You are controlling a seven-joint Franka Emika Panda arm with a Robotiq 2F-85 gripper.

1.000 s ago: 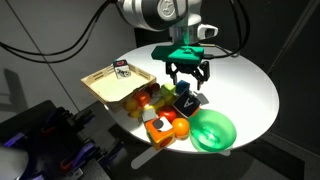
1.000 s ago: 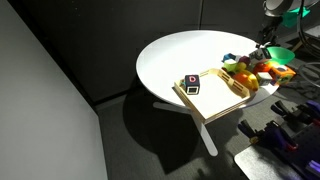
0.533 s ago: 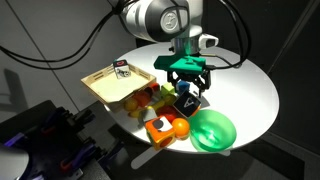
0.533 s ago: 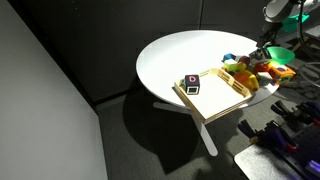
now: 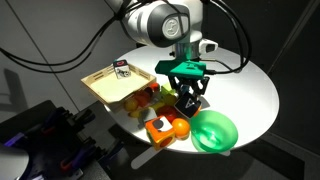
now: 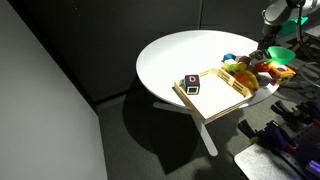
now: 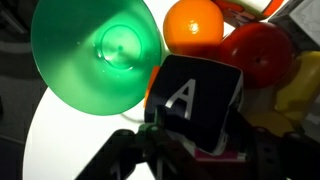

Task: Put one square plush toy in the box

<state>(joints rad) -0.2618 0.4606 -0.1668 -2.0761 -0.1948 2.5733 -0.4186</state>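
Observation:
The square plush toy (image 7: pixel 195 100), a black soft cube with a white "A", sits among the pile of toys and fills the middle of the wrist view. My gripper (image 7: pixel 196 152) has come down over it, and its fingers (image 7: pixel 128 152) are closing on the cube's two sides but do not grip it yet. In an exterior view the gripper (image 5: pixel 189 100) is low in the pile next to the green bowl. The box (image 5: pixel 108 84), a shallow tan wooden tray, lies to the pile's other side and also shows in an exterior view (image 6: pixel 212 92).
A round green bowl (image 7: pixel 95 50) (image 5: pixel 212 130) is close beside the cube. An orange ball (image 7: pixel 193 22), a red toy (image 7: pixel 262 52) and a yellow toy (image 7: pixel 305 82) crowd around it. A small dark item (image 5: pixel 121 68) lies in the box's far corner.
My gripper has come down onto the pile and its fingers have drawn in around the black cube. The toys and the box have stayed in place.

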